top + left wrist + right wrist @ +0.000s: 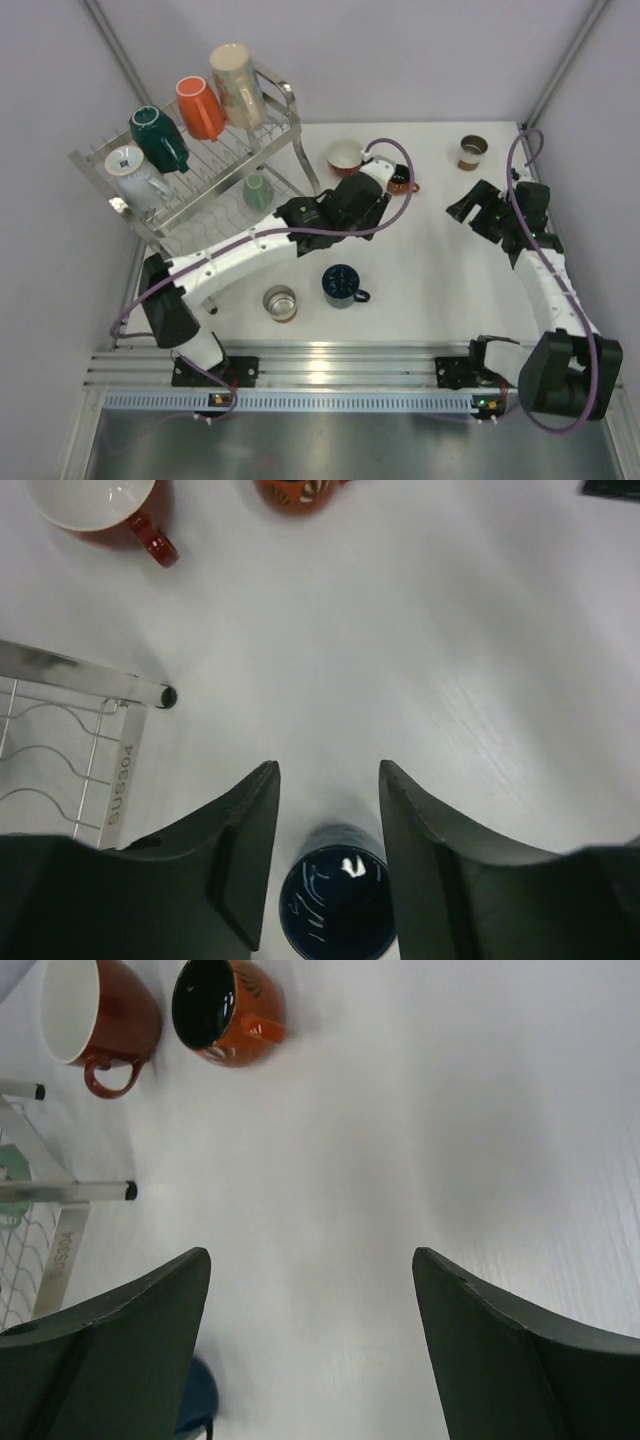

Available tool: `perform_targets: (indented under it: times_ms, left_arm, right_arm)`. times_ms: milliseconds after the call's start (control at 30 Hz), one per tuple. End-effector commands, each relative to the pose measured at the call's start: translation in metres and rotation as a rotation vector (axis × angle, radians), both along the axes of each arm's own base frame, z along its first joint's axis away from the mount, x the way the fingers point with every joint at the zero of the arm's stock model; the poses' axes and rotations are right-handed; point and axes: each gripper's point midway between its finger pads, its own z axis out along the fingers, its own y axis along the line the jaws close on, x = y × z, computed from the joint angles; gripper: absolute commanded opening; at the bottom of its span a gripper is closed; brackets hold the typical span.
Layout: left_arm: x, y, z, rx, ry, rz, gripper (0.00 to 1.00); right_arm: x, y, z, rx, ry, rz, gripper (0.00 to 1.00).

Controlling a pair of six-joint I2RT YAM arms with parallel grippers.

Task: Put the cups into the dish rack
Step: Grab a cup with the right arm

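While it hovers over the table (430,290), left gripper (328,770) has fingers apart, upright navy cup (335,895) near, untouched | right gripper (310,1255) fingers wide apart, empty | dish rack (228,150) holds five cups (160,138); five on table

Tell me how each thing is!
dish rack, standing, five cups loaded
pale mug, tilted, top tier
dark teal mug, tilted, top tier
orange cup, tilted, top tier
tall beige cup, tilted, top tier
mint cup, on lower tier
red mug, upright on table
orange patterned mug, upright on table
small brown cup, upright on table
navy mug, upright on table
clear glass, upright on table
left gripper, open, empty
right gripper, open, empty
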Motion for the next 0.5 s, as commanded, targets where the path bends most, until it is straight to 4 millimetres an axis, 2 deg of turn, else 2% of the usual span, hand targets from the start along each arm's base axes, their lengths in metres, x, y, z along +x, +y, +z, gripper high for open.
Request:
perform_targets:
  times_ms: [0,33,67,100,133,167,200,233,267,300,333,367,400,433,467]
  left_arm:
    - [-0.023,-0.004,0.057,-0.222,-0.011,-0.070,0.52]
    - [-0.030,0.001,0.074,-0.269,-0.024,-0.085,0.61]
    - [-0.034,0.006,0.074,-0.279,-0.026,-0.085,0.65]
    - [-0.039,0.013,0.095,-0.336,-0.061,-0.096,0.72]
    - [-0.044,0.016,0.103,-0.359,-0.074,-0.108,0.76]
    - [-0.048,0.021,0.101,-0.364,-0.075,-0.111,0.83]
    - [-0.051,0.025,0.108,-0.388,-0.088,-0.116,0.85]
    - [-0.058,0.035,0.124,-0.433,-0.117,-0.122,0.87]
    - [-0.063,0.036,0.124,-0.453,-0.119,-0.142,0.93]
    - [-0.067,0.040,0.128,-0.473,-0.126,-0.148,0.95]
    - [-0.075,0.049,0.135,-0.502,-0.140,-0.156,0.97]
    - [-0.079,0.052,0.139,-0.523,-0.149,-0.166,0.98]
    - [-0.082,0.057,0.143,-0.539,-0.158,-0.168,0.98]
    - [-0.088,0.067,0.147,-0.560,-0.172,-0.167,0.98]
    - [-0.091,0.072,0.152,-0.579,-0.187,-0.165,0.98]
  right_arm:
    - [0.049,-0.011,0.044,-0.114,-0.144,-0.032,0.82]
    - [0.060,-0.012,0.029,-0.134,-0.097,-0.045,0.82]
    - [0.067,-0.012,0.027,-0.154,-0.092,-0.040,0.82]
    - [0.082,-0.013,0.024,-0.182,-0.075,-0.047,0.82]
    - [0.089,-0.015,0.023,-0.208,-0.066,-0.055,0.81]
    - [0.096,-0.020,0.023,-0.234,-0.062,-0.073,0.81]
    - [0.107,-0.024,0.032,-0.249,-0.084,-0.094,0.81]
    - [0.118,-0.030,0.023,-0.269,-0.065,-0.123,0.78]
    - [0.126,-0.034,0.023,-0.282,-0.064,-0.135,0.77]
    - [0.139,-0.046,0.037,-0.315,-0.081,-0.194,0.74]
    - [0.150,-0.052,0.020,-0.329,-0.029,-0.218,0.73]
    - [0.155,-0.056,0.016,-0.331,0.002,-0.245,0.71]
    - [0.171,-0.060,0.032,-0.331,-0.026,-0.268,0.71]
    - [0.181,-0.064,0.015,-0.341,0.015,-0.283,0.69]
    - [0.194,-0.066,0.030,-0.334,-0.013,-0.305,0.68]
